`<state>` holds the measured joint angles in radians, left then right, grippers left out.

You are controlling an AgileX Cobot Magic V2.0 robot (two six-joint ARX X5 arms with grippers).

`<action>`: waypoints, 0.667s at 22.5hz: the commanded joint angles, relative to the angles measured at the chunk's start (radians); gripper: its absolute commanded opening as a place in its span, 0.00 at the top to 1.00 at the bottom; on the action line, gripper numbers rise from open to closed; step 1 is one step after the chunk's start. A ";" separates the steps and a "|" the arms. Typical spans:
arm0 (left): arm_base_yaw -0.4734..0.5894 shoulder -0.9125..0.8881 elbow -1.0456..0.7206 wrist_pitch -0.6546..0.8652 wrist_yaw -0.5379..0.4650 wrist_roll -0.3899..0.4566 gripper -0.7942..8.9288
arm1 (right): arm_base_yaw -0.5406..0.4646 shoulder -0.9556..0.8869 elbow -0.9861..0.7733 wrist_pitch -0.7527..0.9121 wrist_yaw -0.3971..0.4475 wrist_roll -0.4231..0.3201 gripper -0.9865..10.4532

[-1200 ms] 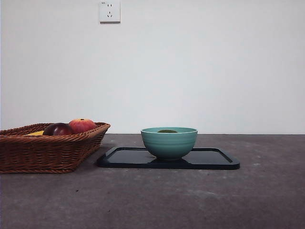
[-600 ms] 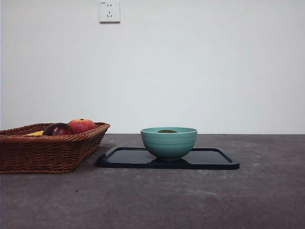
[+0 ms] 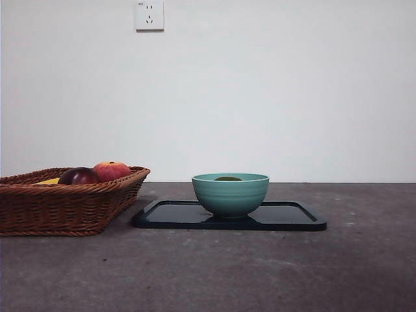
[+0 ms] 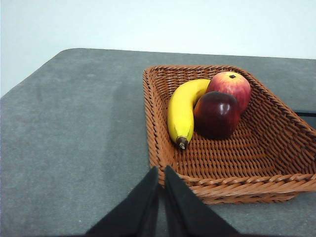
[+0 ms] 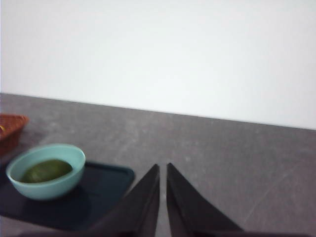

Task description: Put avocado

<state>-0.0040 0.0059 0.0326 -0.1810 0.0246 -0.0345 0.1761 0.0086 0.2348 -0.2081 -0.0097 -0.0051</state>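
Left gripper: jaws drawn together, tips nearly touching, nothing between them. It hangs above the grey table, just off the near rim of the wicker basket. Basket contents: a yellow banana lying lengthwise, a dark red-purple round fruit beside it, and a red-orange apple behind that one, the two round fruits touching.

Right gripper: jaws likewise narrowed to a thin slit, holding nothing. It is raised over bare tabletop, well apart from the teal bowl.

The avocado lies inside the teal bowl, dull dark green, sitting low on the bowl's floor. In the front view only its top shows above the rim. The bowl stands upright on a black tray, left of the tray's middle. The basket sits just beside the tray's left end. A white wall socket is mounted high on the wall behind.

Neither arm appears in the front view.
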 commanded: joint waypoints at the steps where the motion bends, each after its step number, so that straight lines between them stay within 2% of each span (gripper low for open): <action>1: 0.002 -0.003 -0.021 -0.007 0.002 0.016 0.90 | -0.042 -0.005 -0.076 0.071 -0.007 -0.010 0.90; 8: 0.002 -0.003 -0.021 -0.007 0.002 0.016 0.90 | -0.150 -0.005 -0.223 0.161 -0.006 -0.006 0.90; 15: 0.002 -0.003 -0.021 -0.007 0.002 0.016 0.90 | -0.185 -0.005 -0.225 0.062 0.038 -0.004 0.90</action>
<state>-0.0040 0.0059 0.0326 -0.1810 0.0246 -0.0345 -0.0074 0.0067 0.0158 -0.1436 0.0235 -0.0048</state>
